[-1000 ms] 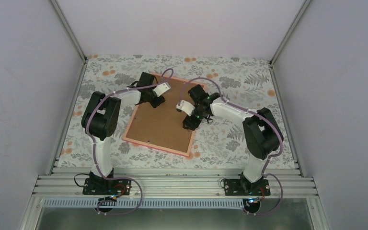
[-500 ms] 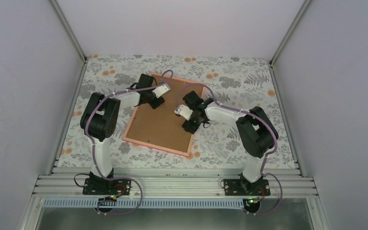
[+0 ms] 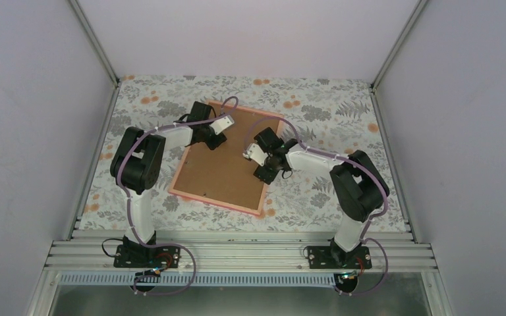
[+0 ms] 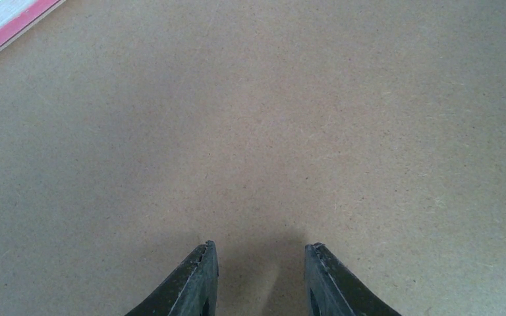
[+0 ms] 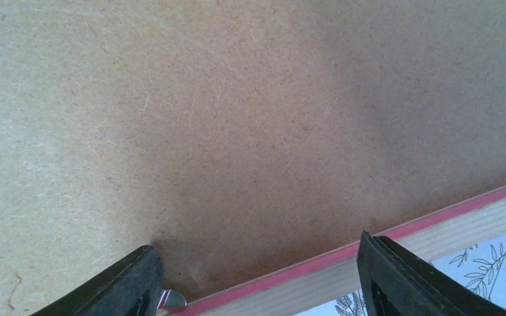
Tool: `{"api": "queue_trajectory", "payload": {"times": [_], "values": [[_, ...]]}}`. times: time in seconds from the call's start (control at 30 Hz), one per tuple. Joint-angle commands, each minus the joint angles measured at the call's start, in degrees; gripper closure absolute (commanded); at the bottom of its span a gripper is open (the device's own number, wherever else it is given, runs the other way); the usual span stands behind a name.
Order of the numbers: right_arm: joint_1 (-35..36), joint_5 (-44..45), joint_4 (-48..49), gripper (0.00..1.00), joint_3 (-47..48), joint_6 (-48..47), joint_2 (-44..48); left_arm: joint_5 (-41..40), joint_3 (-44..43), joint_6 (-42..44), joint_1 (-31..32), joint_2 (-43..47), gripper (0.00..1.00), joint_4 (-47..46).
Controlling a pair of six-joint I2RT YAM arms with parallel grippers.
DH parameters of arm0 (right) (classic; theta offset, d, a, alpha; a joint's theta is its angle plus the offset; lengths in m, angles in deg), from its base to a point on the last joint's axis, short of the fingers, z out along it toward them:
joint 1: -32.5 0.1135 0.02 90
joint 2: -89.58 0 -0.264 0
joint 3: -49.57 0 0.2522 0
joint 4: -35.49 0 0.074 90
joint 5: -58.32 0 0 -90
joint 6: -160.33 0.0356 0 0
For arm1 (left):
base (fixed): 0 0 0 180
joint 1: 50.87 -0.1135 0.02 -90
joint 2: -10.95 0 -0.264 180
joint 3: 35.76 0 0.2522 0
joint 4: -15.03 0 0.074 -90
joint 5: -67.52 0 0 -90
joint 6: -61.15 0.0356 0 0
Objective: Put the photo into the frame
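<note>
The pink frame (image 3: 214, 203) lies face down on the floral table, with the brown backing board (image 3: 221, 168) filling it. The photo is hidden. My left gripper (image 3: 212, 141) hovers close over the board's far left part; in the left wrist view it (image 4: 260, 253) is open and empty over bare board (image 4: 270, 118), with the pink rail (image 4: 13, 33) at the top left. My right gripper (image 3: 264, 174) is at the frame's right edge; in the right wrist view it (image 5: 255, 242) is open wide and straddles the rail (image 5: 435, 220) and the board (image 5: 204, 99).
A small metal tab (image 5: 171, 298) sticks out by the left finger at the rail's inner edge. The floral tablecloth (image 3: 316, 197) surrounds the frame. Grey walls and aluminium posts close in the table on three sides.
My right arm has shifted, its elbow swinging slightly outward, and its gripper has moved slightly along the frame's right edge. The left arm and the frame have not moved.
</note>
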Motion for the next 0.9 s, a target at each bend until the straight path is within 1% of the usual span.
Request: {"api": "queue_trajectory", "payload": {"times": [0.0, 0.17, 0.33, 0.5, 0.7, 0.8, 0.87], "values": [[-0.36, 3.47, -6.53, 0.26, -3.77, -6.69, 0.11, -1.95, 1.05, 1.37, -0.38, -0.95, 0.66, 5.21], [-0.33, 2.43, -7.97, 0.25, -2.21, -9.81, 0.27, -2.19, 0.59, 1.22, -0.39, -1.06, 0.65, 5.50], [-0.51, -1.39, -9.34, 0.25, 2.63, -9.99, 0.45, -1.79, 0.49, 0.88, -0.47, -0.79, 0.66, 5.55], [-3.63, -8.52, -9.43, 0.29, 7.51, -2.53, 2.17, 3.69, 1.86, 0.39, -0.35, 3.84, 0.65, 3.90], [-11.80, -16.79, -6.99, 0.31, 6.42, 8.81, 6.24, 14.24, 6.10, 0.63, 0.41, 13.65, 0.64, 0.08], [-16.16, -21.85, -6.57, 0.31, 4.65, 12.24, 6.48, 20.28, 9.48, 2.64, 3.13, 17.21, 0.65, -0.28], [-19.25, -24.76, -5.75, 0.32, 2.78, 14.01, 6.50, 21.58, 11.13, 3.39, 6.06, 18.09, 0.67, -0.34]]}}
